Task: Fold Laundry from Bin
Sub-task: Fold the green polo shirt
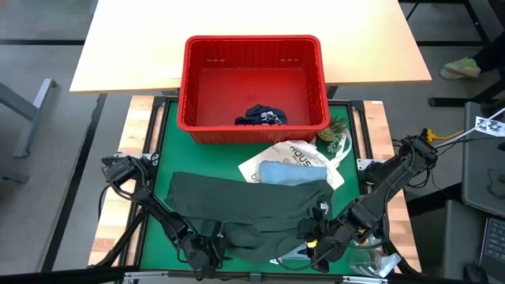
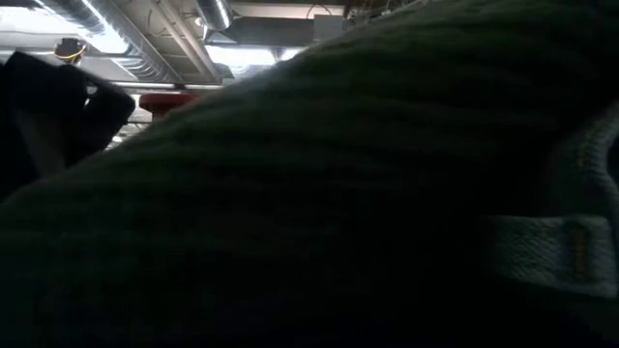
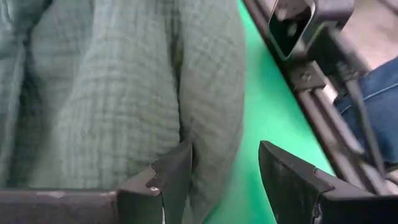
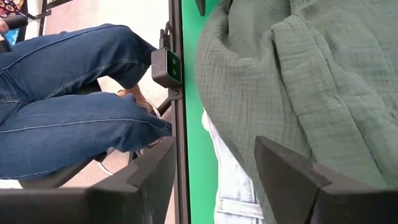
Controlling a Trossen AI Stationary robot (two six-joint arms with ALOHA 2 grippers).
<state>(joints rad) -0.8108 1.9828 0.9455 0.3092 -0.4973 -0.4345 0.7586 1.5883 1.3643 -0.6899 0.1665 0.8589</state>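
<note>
A red bin (image 1: 253, 83) at the far edge of the green mat (image 1: 166, 154) holds only a navy garment (image 1: 261, 117). In front of it, a dark olive-green garment (image 1: 245, 207) lies spread, partly covering a white tote bag (image 1: 293, 158) and a light blue shirt (image 1: 284, 173). At its near edge, the left gripper (image 1: 207, 254) and right gripper (image 1: 317, 249) both have fingers apart, holding nothing.

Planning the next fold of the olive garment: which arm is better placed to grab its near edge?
Probably left: the left end effector is open astride the olive garment's edge; the right end effector gapes high above it.
</note>
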